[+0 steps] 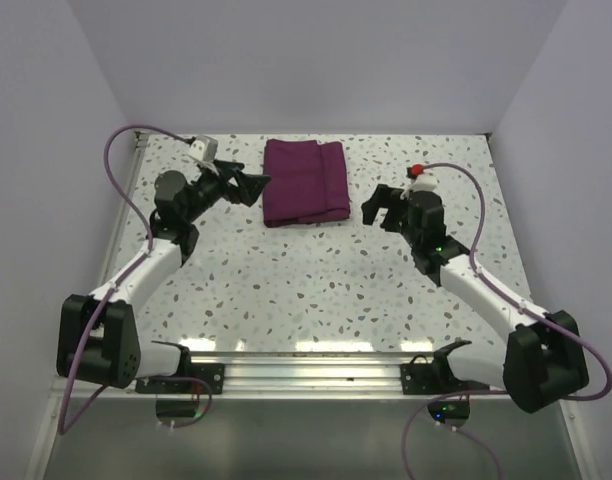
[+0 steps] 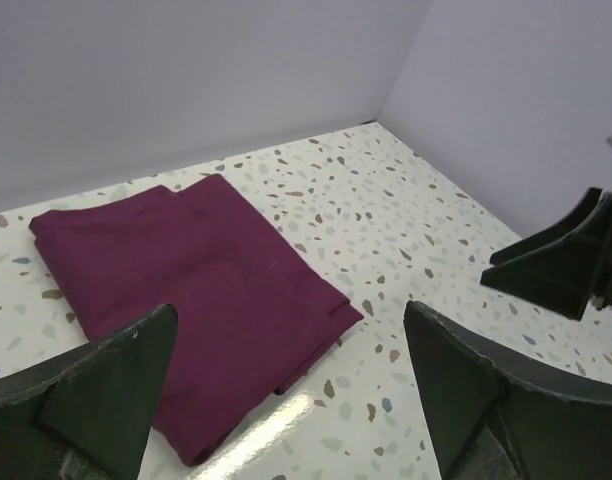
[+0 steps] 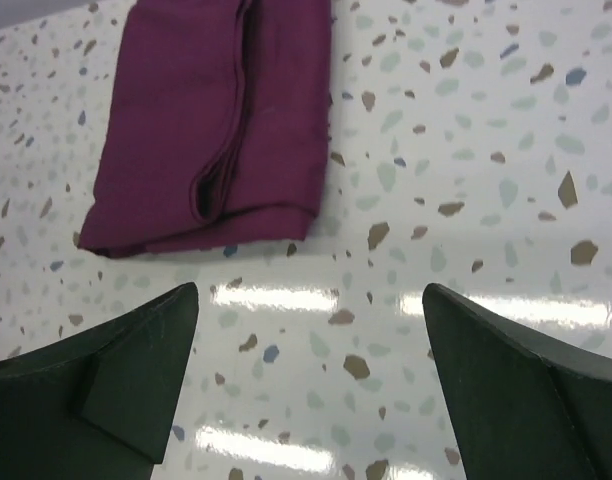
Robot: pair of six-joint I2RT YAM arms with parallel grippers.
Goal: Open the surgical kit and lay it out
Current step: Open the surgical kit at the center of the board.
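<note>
Item one: left gripper (image 1: 254, 187). I am seeing its fingers (image 2: 106, 385) standing wide apart and gripping nothing, tips pointing at the left edge of the maroon cloth wrap (image 1: 306, 182).

Item two: right gripper (image 1: 378, 213). Its fingers (image 3: 126, 370) are likewise spread and empty, hovering just off the wrap's near right corner.

Item three: the wrap is lying folded shut and flat, hiding its contents. A strip of speckled table (image 1: 306, 285) is separating it from the right gripper.

Item four: purple cables (image 1: 119, 185) are looping outward from both arms, well apart from the wrap.

Speckled table (image 1: 316, 280); folded maroon cloth wrap (image 1: 305, 181) (closed) on it.
</note>
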